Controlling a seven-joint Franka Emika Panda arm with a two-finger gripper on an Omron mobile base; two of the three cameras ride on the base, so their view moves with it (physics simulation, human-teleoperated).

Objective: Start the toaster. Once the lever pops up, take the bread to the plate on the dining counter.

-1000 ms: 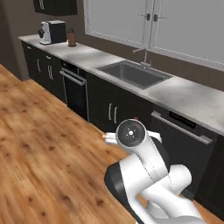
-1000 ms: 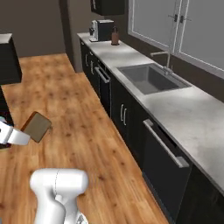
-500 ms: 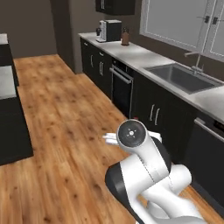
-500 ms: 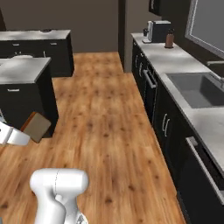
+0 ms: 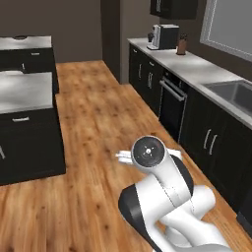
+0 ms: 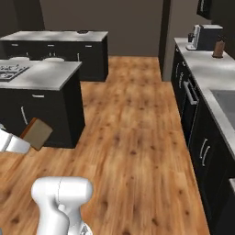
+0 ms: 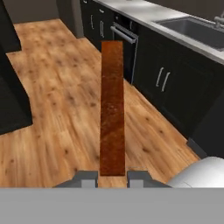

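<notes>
The claw (image 7: 112,177) is pinched tight on the bottom edge of the bread (image 7: 112,109), holding the brown slice up in the air over the wood floor (image 7: 65,109) so it does not drop on the ride.

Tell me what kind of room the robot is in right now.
A home kitchen, rendered. A long grey counter on dark cabinets carries a recessed steel sink, a built-in black oven sits under it, and a grey-topped island with a gas cooktop stands across the wooden plank floor.
</notes>
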